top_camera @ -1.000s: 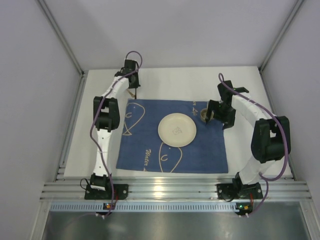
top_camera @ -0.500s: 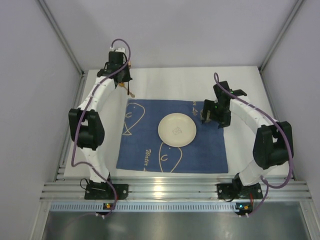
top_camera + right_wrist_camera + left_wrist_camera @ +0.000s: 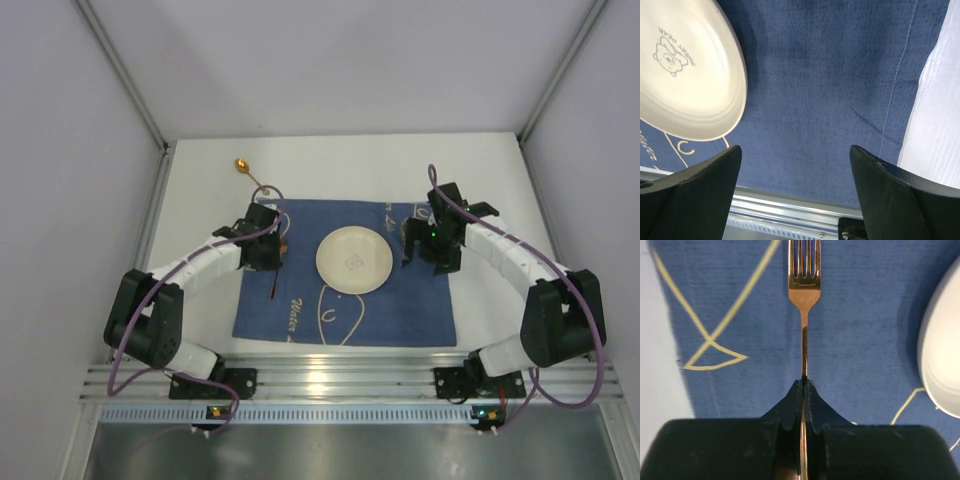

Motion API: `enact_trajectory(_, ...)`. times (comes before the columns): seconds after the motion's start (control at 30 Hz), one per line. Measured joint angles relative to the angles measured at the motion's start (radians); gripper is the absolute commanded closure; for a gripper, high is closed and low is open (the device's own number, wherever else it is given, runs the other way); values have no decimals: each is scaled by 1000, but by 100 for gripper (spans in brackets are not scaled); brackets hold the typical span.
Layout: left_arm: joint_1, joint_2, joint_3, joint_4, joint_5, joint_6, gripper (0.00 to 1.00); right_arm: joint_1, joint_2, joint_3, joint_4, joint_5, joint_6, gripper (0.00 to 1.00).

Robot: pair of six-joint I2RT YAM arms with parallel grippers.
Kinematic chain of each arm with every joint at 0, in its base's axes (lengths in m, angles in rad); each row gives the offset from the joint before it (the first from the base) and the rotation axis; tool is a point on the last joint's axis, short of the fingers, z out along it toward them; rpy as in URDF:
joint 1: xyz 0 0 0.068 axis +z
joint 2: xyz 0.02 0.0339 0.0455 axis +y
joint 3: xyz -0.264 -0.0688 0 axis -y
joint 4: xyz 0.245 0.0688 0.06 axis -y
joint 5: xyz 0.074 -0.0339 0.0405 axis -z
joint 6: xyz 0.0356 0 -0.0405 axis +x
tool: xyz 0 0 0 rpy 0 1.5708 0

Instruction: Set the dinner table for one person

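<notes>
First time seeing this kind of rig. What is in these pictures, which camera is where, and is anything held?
Two robot arms, left and right, are bolted at the near edge of a white table. The wide picture comes from a fixed camera above and behind them. The two close-ups come from a camera on each wrist, looking down at what that arm works on. On the table lies a blue placemat with a cream plate in its middle. A gold-coloured spoon lies on the bare table beyond the mat's far left corner. The left end effector is shut on the handle of a gold-coloured fork, over the mat left of the plate. The right end effector is open and empty, above the mat right of the plate.
</notes>
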Motion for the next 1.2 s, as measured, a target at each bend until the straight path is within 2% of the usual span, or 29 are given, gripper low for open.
enact_trajectory(0.17, -102, 2, -3, 42, -40, -51, 100, 15, -51, -66, 22, -11, 2, 11)
enact_trajectory(0.3, -142, 35, 1, 61, -82, -84, 100, 17, -106, -121, 29, -14, 3, 10)
enact_trajectory(0.37, -148, 63, 2, 59, -100, -100, 84, 17, -137, -147, 29, -14, 8, 10)
enact_trajectory(0.43, -149, 94, 2, 51, -117, -112, 58, 17, -159, -166, 29, -14, 9, 10)
enact_trajectory(0.47, -149, 104, 2, 43, -122, -119, 39, 17, -168, -174, 30, -14, 9, 10)
enact_trajectory(0.5, -149, 112, 2, 34, -126, -123, 28, 17, -177, -183, 30, -13, 9, 9)
enact_trajectory(0.57, -149, 117, 13, 5, -132, -134, 12, 17, -192, -195, 29, -11, 10, 9)
enact_trajectory(0.7, -146, 119, 92, -54, -161, -131, 10, 17, -209, -200, 27, -3, 10, 9)
enact_trajectory(0.87, -82, 192, 349, -126, -211, -82, 12, 17, -215, -200, 21, 16, 8, 8)
enact_trajectory(1.03, 46, 391, 691, -159, -300, -36, 14, 17, -213, -200, 13, 28, 4, 7)
enact_trajectory(1.2, 135, 671, 1060, -219, -390, -31, 14, 17, -198, -196, 1, 45, -4, 6)
